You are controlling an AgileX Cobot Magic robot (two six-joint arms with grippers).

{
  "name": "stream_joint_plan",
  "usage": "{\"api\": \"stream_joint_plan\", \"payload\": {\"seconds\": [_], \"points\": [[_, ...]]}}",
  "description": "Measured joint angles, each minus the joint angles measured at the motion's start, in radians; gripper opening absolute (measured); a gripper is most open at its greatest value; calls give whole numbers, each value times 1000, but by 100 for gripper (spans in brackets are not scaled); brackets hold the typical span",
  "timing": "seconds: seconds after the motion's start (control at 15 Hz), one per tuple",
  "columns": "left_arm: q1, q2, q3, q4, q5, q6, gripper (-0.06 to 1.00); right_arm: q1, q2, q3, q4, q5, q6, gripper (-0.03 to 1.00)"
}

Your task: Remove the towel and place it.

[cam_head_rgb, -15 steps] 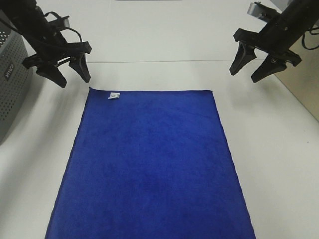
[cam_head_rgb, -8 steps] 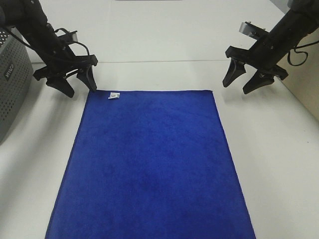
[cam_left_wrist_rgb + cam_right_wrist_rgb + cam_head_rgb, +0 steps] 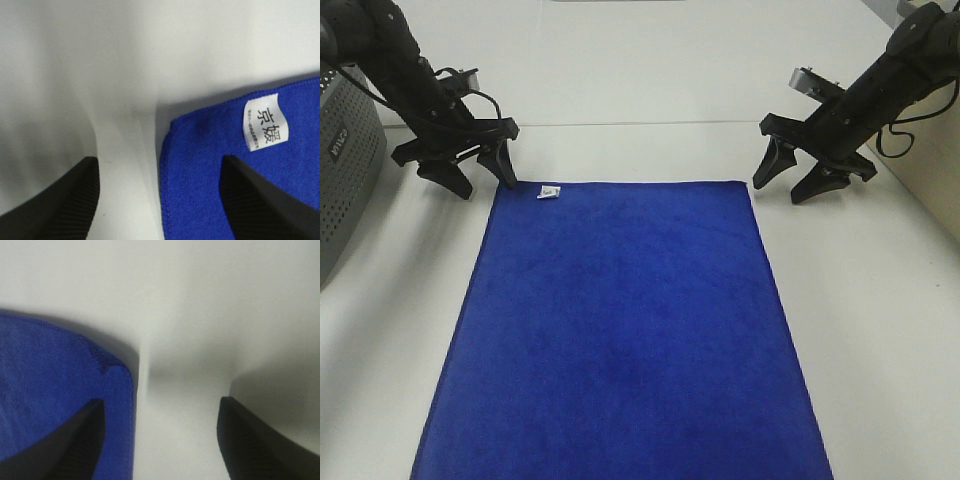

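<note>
The royal-blue towel [image 3: 620, 330] lies flat on the white table, its white tag [image 3: 549, 192] near the far left corner. My left gripper [image 3: 485, 187] is open and low over that far left corner. In the left wrist view the towel [image 3: 210, 165] corner with the tag [image 3: 265, 127] sits between the open fingers [image 3: 65, 205]. My right gripper [image 3: 778, 192] is open, just right of the far right corner. In the right wrist view the towel [image 3: 50, 385] corner lies by one finger [image 3: 65, 445]. Neither gripper holds anything.
A grey perforated box [image 3: 340, 170] stands at the left edge, close to the left arm. A beige panel [image 3: 930, 170] stands at the right edge behind the right arm. The towel's near end runs out of the bottom of the high view.
Both grippers have come down and moved inward to the towel's far corners, staying open. The towel has not moved.
</note>
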Motion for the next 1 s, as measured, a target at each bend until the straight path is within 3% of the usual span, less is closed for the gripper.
{"api": "stream_joint_plan", "payload": {"seconds": [1.0], "points": [[-7,29,-9,6,5,6,64,50,37,-21,23,-29,1,64]]}}
